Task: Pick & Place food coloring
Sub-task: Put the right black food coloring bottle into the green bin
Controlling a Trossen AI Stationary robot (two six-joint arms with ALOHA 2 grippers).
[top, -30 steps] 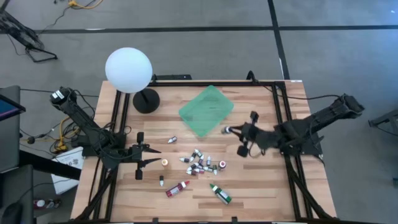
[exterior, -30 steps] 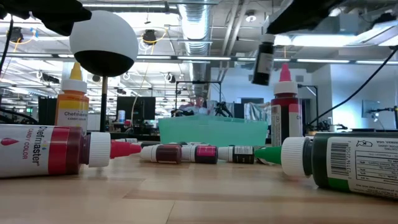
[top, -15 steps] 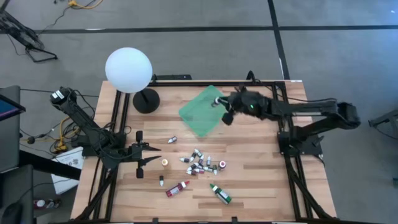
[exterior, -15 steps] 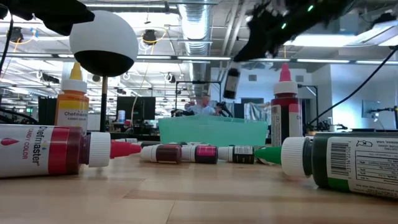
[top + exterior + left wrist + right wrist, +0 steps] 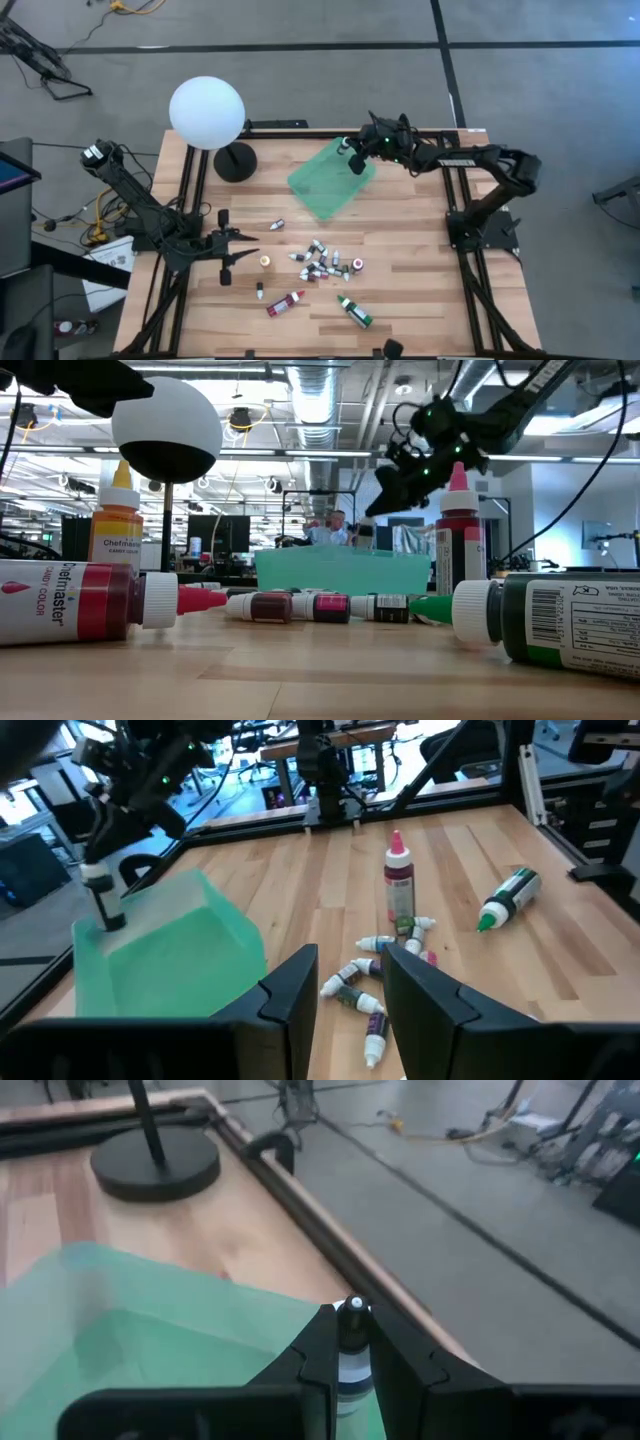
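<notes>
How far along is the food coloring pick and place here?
Done: no bottle lies in the green bin yet. In hand: the right gripper is shut on a small bottle, hanging over the bin. Left: a cluster of bottles on the table, plus the red bottle and green bottle. The left gripper waits, open.

Two dark, slender jointed arms — matte black throughout — the right claw [image 5: 352, 158] carrying small green indicator lights.
</notes>
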